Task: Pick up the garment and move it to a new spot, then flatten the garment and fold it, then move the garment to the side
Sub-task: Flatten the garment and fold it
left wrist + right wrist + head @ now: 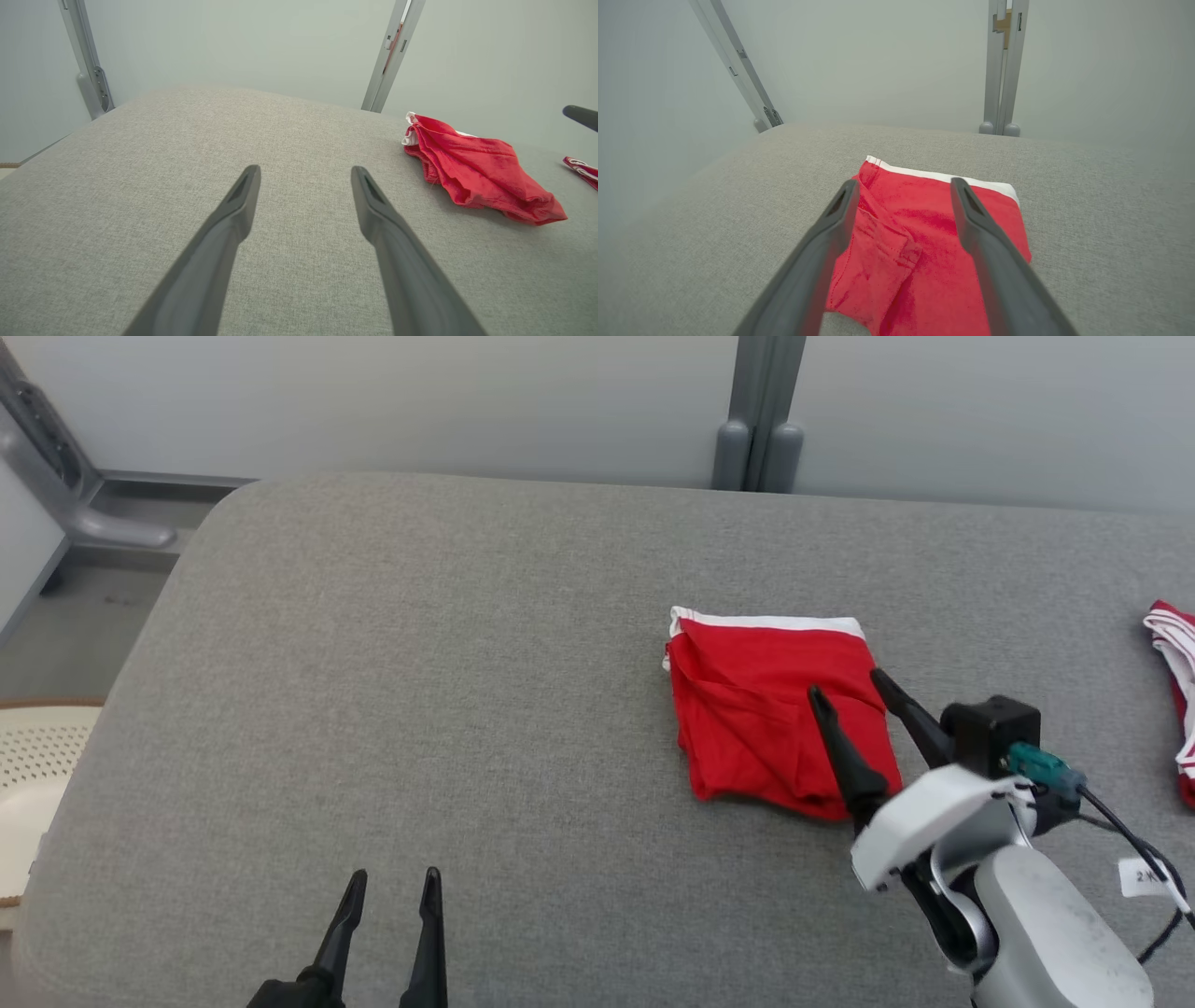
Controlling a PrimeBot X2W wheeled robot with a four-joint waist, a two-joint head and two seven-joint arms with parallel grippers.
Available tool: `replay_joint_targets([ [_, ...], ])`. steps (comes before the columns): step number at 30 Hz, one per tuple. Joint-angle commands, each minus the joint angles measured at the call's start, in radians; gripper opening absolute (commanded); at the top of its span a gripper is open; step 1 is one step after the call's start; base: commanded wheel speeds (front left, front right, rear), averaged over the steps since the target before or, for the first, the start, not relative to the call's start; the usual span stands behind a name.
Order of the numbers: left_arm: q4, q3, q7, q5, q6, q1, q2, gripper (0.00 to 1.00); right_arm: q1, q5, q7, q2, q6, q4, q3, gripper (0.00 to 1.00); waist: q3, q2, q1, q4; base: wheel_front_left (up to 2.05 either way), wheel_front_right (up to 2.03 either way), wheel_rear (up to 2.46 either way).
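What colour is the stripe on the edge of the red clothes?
White; the stripe shows best in the right wrist view.

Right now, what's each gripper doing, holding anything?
Left gripper: open, holding nothing.
Right gripper: open over the red garment, not gripping it.

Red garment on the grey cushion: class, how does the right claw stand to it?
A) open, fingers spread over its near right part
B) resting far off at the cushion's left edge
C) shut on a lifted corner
A: the head view shows the right claw open, fingers apart over the red garment lying flat on the grey cushion.
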Motion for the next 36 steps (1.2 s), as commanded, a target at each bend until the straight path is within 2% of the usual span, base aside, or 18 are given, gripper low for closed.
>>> replay_joint_targets([
  [1,-0.003,0.013,-0.003,0.011,0.005,0.024,0.002,1.0,0.047,-0.019,-0.036,-0.016,-0.001,-0.017,-0.014,1.0,-0.063,0.0,0.0,-0.07,0.0,0.0,0.0],
  [8,-0.012,0.06,-0.003,0.025,0.003,0.041,0.002,1.0,0.23,-0.098,-0.165,-0.065,-0.001,-0.053,-0.168,1.0,-0.097,0.0,0.0,-0.11,0.0,0.0,0.0],
  [11,-0.013,0.082,-0.003,0.028,0.006,0.055,0.002,1.0,0.289,-0.122,-0.178,-0.053,-0.001,-0.049,-0.231,1.0,-0.104,0.0,0.0,-0.119,0.0,0.0,0.0],
  [18,-0.018,0.094,-0.003,0.04,-0.009,0.065,0.002,1.0,0.285,-0.147,-0.182,-0.03,-0.001,-0.035,-0.26,1.0,-0.095,0.0,0.0,-0.107,0.0,0.0,0.0],
  [19,-0.018,0.093,-0.003,0.041,-0.012,0.06,0.002,1.0,0.269,-0.147,-0.182,-0.026,-0.001,-0.033,-0.252,0.83,-0.091,0.0,0.0,-0.1,0.0,0.0,0.0],
  [20,-0.018,0.094,-0.003,0.043,-0.016,0.055,0.002,1.0,0.257,-0.145,-0.182,-0.025,-0.001,-0.025,-0.243,0.4,-0.087,0.0,0.0,-0.095,0.0,0.0,0.0],
  [21,-0.018,0.093,-0.003,0.044,-0.018,0.049,0.002,1.0,0.24,-0.145,-0.182,-0.024,-0.001,-0.011,-0.237,0.01,-0.08,0.0,0.0,-0.088,0.0,0.0,0.0],
  [26,-0.01,0.079,-0.003,0.051,-0.036,0.023,0.002,1.0,0.107,-0.178,-0.164,-0.005,-0.001,0.106,-0.167,0.0,-0.037,0.0,0.0,-0.053,0.0,0.0,0.0],
  [29,-0.007,0.073,-0.003,0.051,-0.043,0.006,0.002,1.0,0.018,-0.206,-0.155,0.028,-0.001,0.21,-0.113,0.0,-0.006,0.0,0.0,-0.037,0.0,0.0,0.0],
  [36,0.004,0.063,-0.003,0.043,-0.051,-0.034,0.002,1.0,-0.145,-0.26,-0.17,0.087,-0.001,0.471,-0.081,0.0,0.042,0.0,0.0,0.008,0.0,0.0,0.0],
])
